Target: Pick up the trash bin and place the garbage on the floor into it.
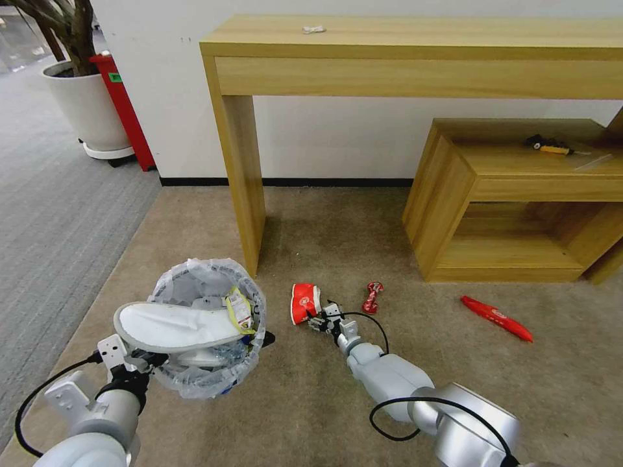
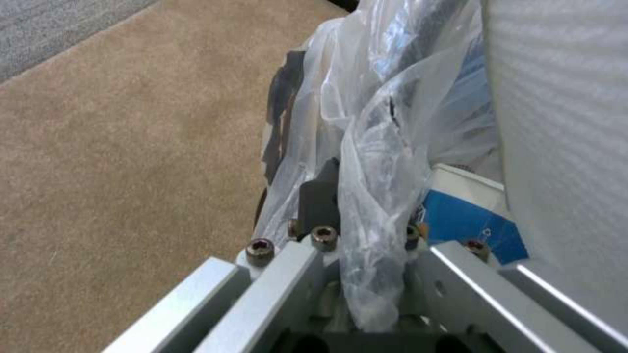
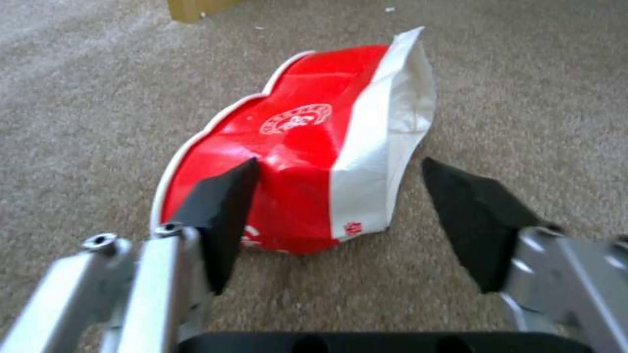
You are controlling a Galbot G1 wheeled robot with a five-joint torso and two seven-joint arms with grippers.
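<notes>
I'm holding bin (image 1: 207, 327) up on my left, left tool (image 2: 356, 245) clenched on its rim and plastic liner; white slipper (image 1: 175, 326) lying across top, blue carton (image 2: 468, 220) inside. I'm reaching right tool (image 3: 340, 215) down to crushed red cup (image 3: 307, 147) on beige carpet (image 1: 324, 402), pads spread wide, released, cup lying between and just ahead, one pad touching its side. Cup's long axis running crosswise to tool. Right arm nearer. Red wrappers (image 1: 496, 318) waiting farther right.
</notes>
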